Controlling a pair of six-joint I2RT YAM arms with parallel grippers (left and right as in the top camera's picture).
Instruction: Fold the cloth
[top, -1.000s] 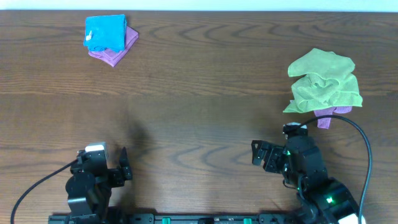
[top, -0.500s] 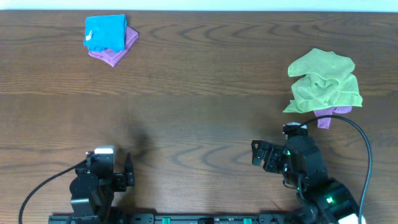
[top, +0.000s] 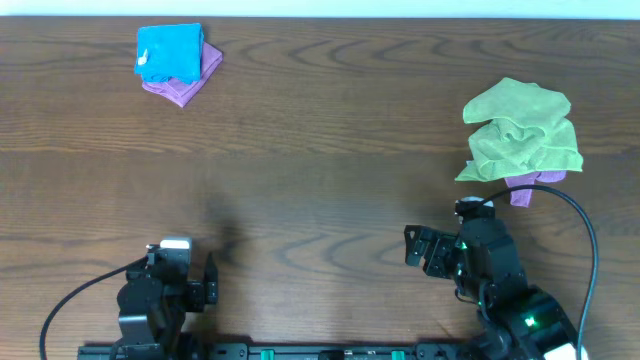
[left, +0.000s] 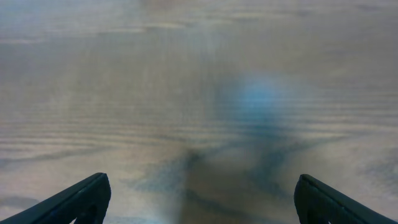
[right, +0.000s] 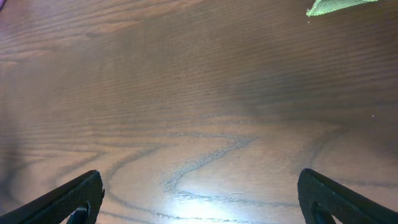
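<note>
Right gripper (top: 421, 250): parked at near edge, right of centre; fingers spread wide, nothing between them, only bare wood in wrist view.
Left gripper (top: 207, 283): parked at near edge, left side; fingers likewise apart, nothing held; wrist view blurred, shows only tabletop.
Green cloth (top: 521, 131): crumpled heap on right side of table (top: 320, 180), beyond the right gripper and somewhat to its right; one corner visible at top right of right wrist view (right: 339, 5).
Long axis: none clear in the heap; slightly wider than tall from overhead.
Under the heap: purple cloth (top: 527, 185) peeking out at the near edge.
Nearer arm: right, by a wide margin; left well apart.
Far left corner: folded blue cloth (top: 168, 52) stacked on folded purple cloth (top: 183, 88), well apart from both arms.
Open room: broad bare wood across centre, judged ample for spreading and folding.
Edges: heap sits near right table edge; judged little slack on that side.
</note>
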